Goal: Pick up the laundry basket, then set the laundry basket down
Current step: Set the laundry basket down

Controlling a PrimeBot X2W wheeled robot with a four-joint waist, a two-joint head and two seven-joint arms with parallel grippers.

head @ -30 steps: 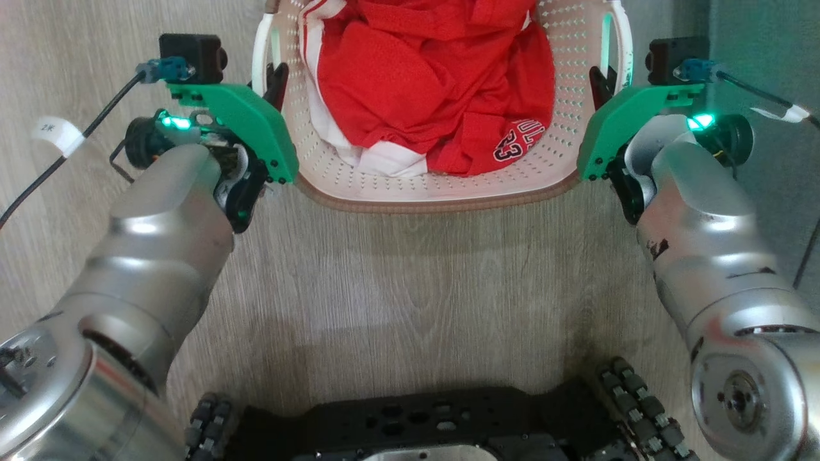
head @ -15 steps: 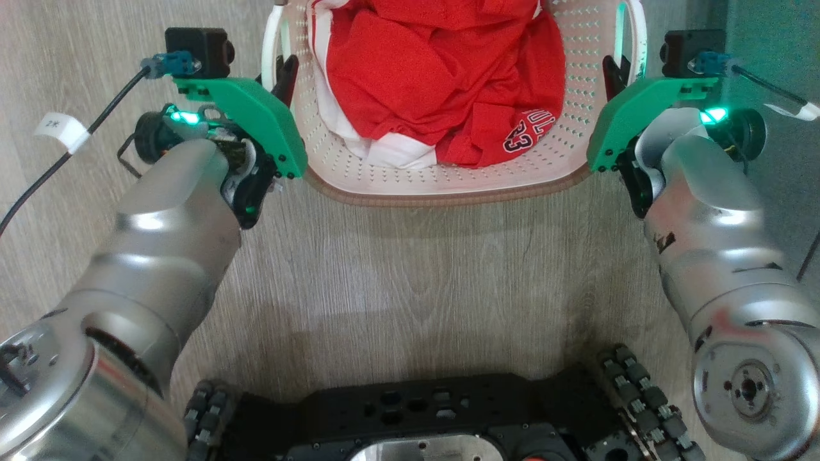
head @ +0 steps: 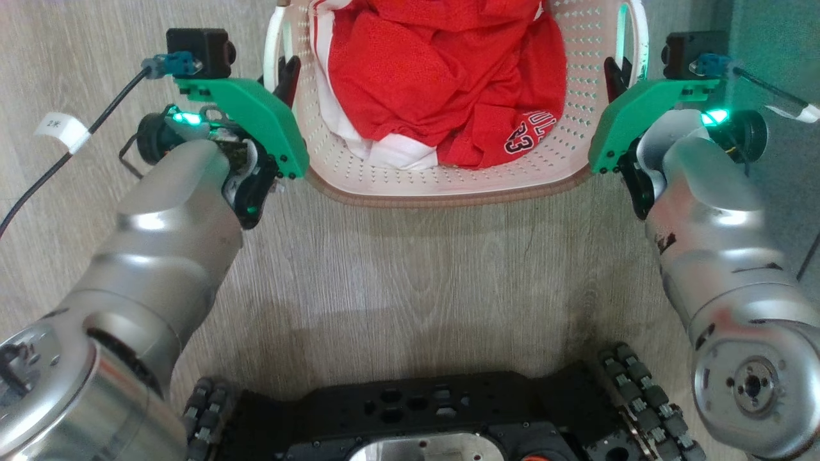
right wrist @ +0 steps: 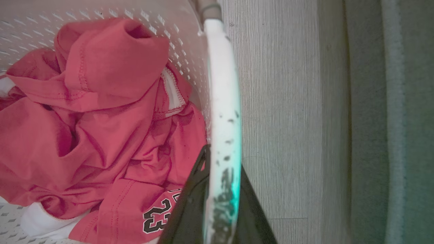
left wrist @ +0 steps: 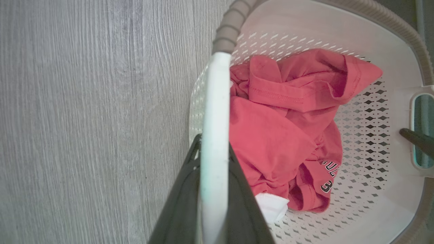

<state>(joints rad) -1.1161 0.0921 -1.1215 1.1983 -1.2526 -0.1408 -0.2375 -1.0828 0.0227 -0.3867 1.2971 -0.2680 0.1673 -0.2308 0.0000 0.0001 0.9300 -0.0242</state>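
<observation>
The laundry basket (head: 448,187) holds a crumpled red-and-white jersey (head: 442,83); left gripper (head: 286,72) and right gripper (head: 614,72) flank it, each pinching a white side handle (left wrist: 213,112)

laundry basket (head: 448,186) nudged slightly right/fwd, head cam view shifted

Holding laundry basket (head: 448,194) by white side handles (head: 271,41) with left gripper (head: 286,72) and right gripper (head: 614,73), red-and-white clothing (head: 442,77) inside, over wood-grain floor (head: 410,288).

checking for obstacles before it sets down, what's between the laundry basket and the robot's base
Nothing: in the head view, the stretch between the laundry basket and the black base is bare wood-grain floor.
</observation>
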